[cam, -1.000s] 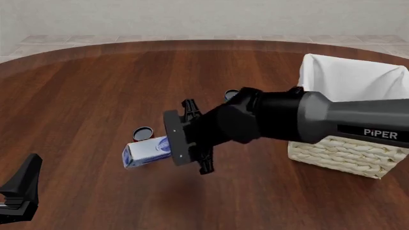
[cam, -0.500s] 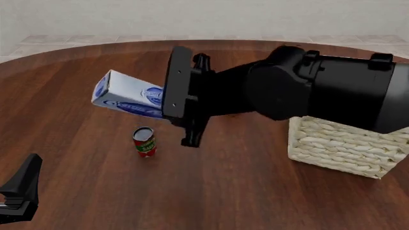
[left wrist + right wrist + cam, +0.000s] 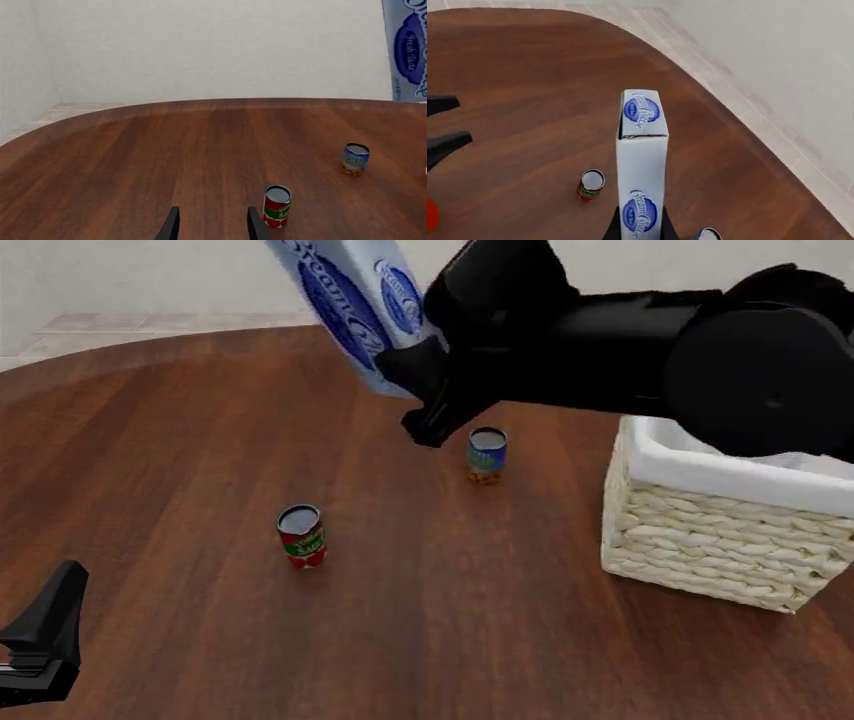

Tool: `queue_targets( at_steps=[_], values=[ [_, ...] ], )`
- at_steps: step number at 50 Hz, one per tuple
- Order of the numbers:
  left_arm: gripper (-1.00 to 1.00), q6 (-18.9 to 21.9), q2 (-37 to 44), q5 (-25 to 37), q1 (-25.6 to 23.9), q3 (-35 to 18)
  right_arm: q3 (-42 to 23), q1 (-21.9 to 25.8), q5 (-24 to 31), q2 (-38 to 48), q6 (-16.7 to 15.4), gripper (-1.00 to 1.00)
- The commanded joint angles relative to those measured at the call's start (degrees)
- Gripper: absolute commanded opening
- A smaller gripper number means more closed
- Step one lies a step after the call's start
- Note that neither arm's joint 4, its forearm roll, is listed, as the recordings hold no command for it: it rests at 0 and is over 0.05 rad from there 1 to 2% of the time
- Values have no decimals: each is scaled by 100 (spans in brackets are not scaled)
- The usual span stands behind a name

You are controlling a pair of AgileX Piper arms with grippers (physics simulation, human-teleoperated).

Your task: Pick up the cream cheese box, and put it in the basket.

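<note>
My right gripper [image 3: 424, 375] is shut on the cream cheese box [image 3: 350, 302], a white box with blue oval logos, and holds it high above the table, tilted up to the left. The box also shows in the right wrist view [image 3: 640, 165], clamped between the fingers, and at the edge of the left wrist view [image 3: 405, 45]. The cream wicker basket [image 3: 707, 535] with white lining stands on the table at the right, under the right arm. My left gripper [image 3: 209, 226] is open and empty, low at the near left [image 3: 40, 640].
A red can [image 3: 302, 535] stands on the table in the middle, also seen in the left wrist view [image 3: 276, 206] and the right wrist view [image 3: 589, 184]. A blue can [image 3: 487, 454] stands farther back, below the raised box. The brown table's [image 3: 160, 440] far edge curves.
My right gripper has lifted the cream cheese box from the table, high up and to the right, toward the basket. The two cans now stand uncovered. The left arm has not moved.
</note>
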Motion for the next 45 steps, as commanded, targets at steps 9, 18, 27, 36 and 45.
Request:
queue_targets(
  at_steps=[9,18,27,36,45],
  values=[
    [100,0,0,0,0,0,686,-288,-745,-822,1687,-100],
    [100,0,0,0,0,0,874,-739,-964,-1114,2124,-100],
    [100,0,0,0,0,0,1284,-1468,-1346,-1490,2246,-100],
    [100,0,0,0,0,0,1772,-2109,-1807,-1887,2348,-100],
    [100,0,0,0,0,0,2003,-2731,-1985,-2145,2393,-100]
  ],
)
